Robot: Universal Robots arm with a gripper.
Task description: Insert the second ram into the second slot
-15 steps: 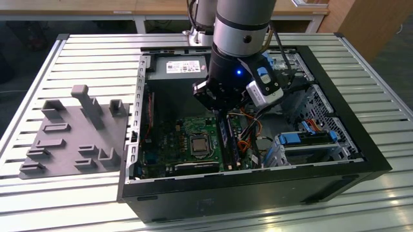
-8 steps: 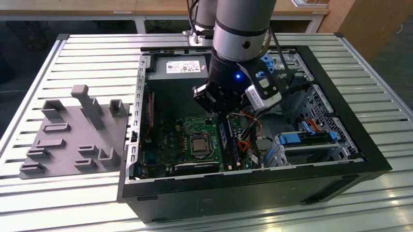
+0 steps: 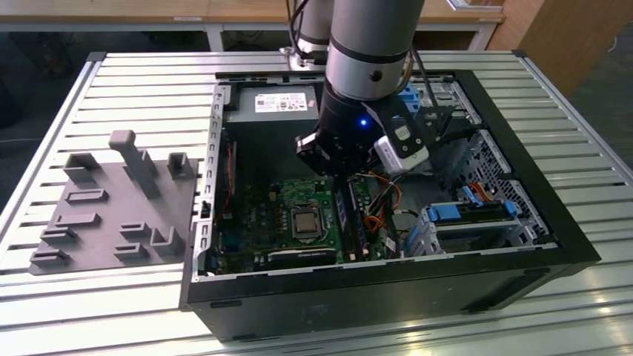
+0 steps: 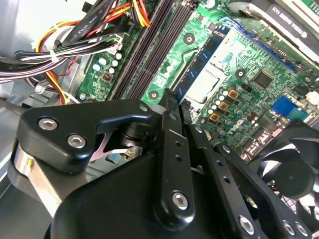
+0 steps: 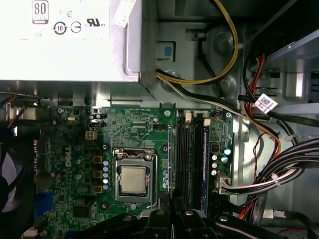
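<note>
The second ram (image 4: 202, 57) is a thin blue-green stick standing on edge in the memory slots (image 5: 189, 159), in the slot closest to the processor socket (image 5: 133, 179). It appears as a narrow blue strip (image 5: 169, 159) in the first wrist view. My gripper (image 4: 169, 97) has its black fingers pressed together, and their tip sits right at one end of that stick. I cannot tell whether the tip touches it. In the exterior view the gripper (image 3: 342, 172) hangs inside the open computer case, above the far end of the slots (image 3: 348, 215). A second thin blue edge (image 5: 205, 164) runs along the slots' other side.
The power supply (image 5: 65, 40) lies past the motherboard. Bundled cables (image 5: 279, 164) crowd the side of the slots away from the socket. A black fan (image 4: 294, 169) sits beyond the socket, and a drive cage (image 3: 470, 215) is at the exterior view's right. A grey parts fixture (image 3: 109, 200) lies outside the case.
</note>
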